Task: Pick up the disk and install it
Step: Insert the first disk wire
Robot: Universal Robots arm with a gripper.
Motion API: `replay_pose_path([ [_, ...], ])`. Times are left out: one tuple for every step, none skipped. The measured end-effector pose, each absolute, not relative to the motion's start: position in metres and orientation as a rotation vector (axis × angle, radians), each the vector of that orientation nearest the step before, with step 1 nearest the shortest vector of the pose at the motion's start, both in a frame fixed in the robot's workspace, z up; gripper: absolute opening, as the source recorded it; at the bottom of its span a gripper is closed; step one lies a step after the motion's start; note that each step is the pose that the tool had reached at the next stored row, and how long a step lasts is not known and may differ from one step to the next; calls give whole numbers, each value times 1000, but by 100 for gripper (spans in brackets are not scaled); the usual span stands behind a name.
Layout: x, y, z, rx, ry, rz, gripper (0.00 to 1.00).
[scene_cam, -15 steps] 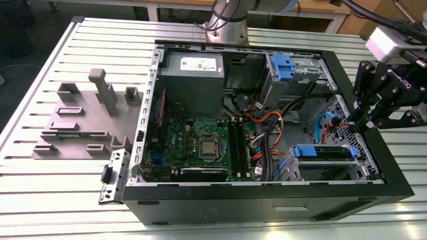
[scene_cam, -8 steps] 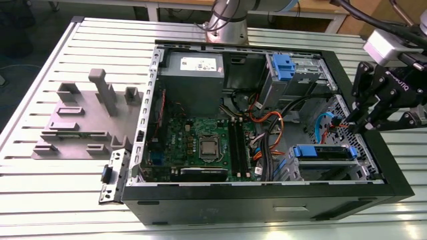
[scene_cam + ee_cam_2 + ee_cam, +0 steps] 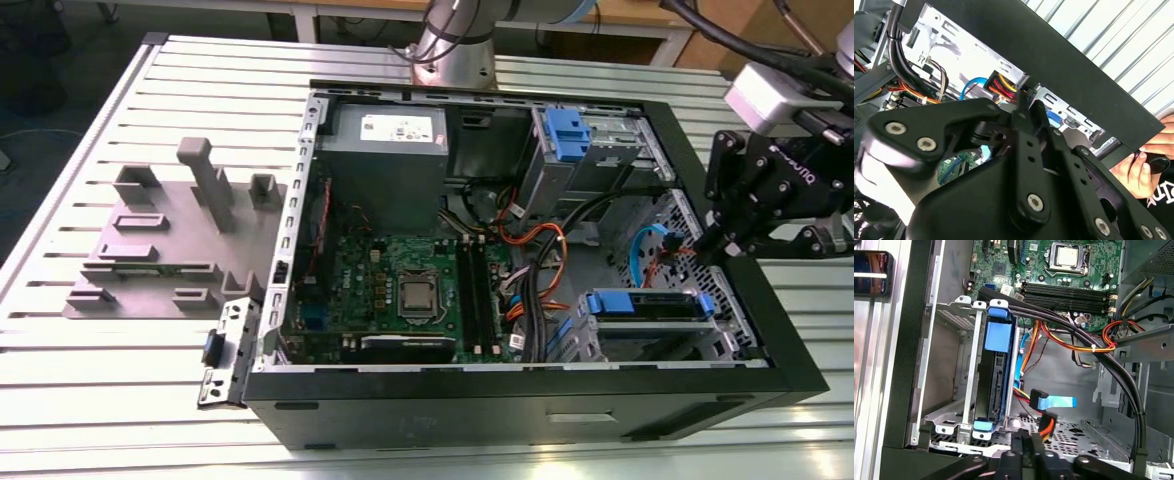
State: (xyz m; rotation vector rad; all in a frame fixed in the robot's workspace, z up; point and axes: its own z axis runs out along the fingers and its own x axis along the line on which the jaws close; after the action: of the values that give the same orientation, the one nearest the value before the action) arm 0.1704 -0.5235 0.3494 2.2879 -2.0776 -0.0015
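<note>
Disk (image 3: 996, 385) mostly hidden in drive cage (image 3: 966, 365).

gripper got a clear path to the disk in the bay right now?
Probably yes. The disk sits on edge in its bay, blue rail end exposed, case open. The gripper is at the case wall beside the bay. The orange connector and blue cable lie close by and might snag.

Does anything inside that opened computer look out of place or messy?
Mostly tidy, but two cable ends hang loose: a blue flat connector and an orange-and-black power plug stand up unplugged above the case floor, beside the disk that sits edge-up in its metal bay. The gripper hovers near them.
</note>
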Motion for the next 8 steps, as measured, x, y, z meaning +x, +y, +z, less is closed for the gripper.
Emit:
replay_pose_path([
  [170, -524, 349, 2287, -2077, 0, 18],
  [170, -523, 349, 2286, -2076, 2, 17],
  [170, -523, 349, 2285, -2075, 4, 17],
  [170, -523, 350, 2284, -2074, 5, 17],
  [170, -523, 350, 2284, -2074, 6, 17],
  [169, -523, 350, 2283, -2073, 7, 17],
  [167, -523, 350, 2283, -2073, 9, 17],
  [165, -523, 350, 2283, -2072, 10, 17],
])
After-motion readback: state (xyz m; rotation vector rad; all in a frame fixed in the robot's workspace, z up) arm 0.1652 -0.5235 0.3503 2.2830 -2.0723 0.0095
